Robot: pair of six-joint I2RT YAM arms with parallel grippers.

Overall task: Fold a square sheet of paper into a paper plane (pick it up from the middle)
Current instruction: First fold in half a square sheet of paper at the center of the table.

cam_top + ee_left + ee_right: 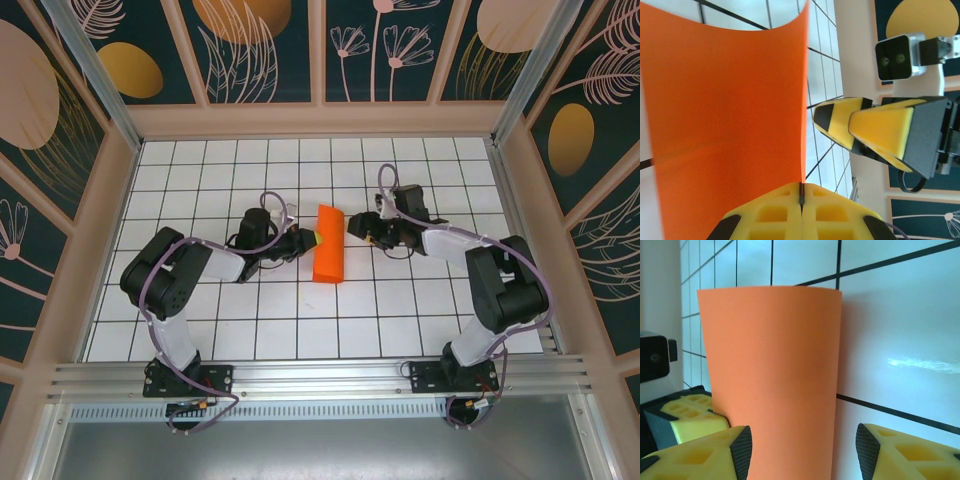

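The square sheet of paper (328,256), bright orange, is bent over into a narrow curved shape at the middle of the white grid table. My left gripper (314,240) is at its left side. In the left wrist view the yellow fingers (835,212) are pressed together, with the sheet's (725,125) edge running down into the seam between them. My right gripper (351,228) is at the sheet's right side. Its jaws stand open in the right wrist view (802,452), and the orange sheet (772,380) rises in front of the gap, nearer the left finger.
The grid table (400,320) is walled by a wooden frame with patterned panels (260,50). Both arm bases sit on the metal rail (320,378) at the near edge. The right gripper (865,132) hovers close beside the sheet's free edge.
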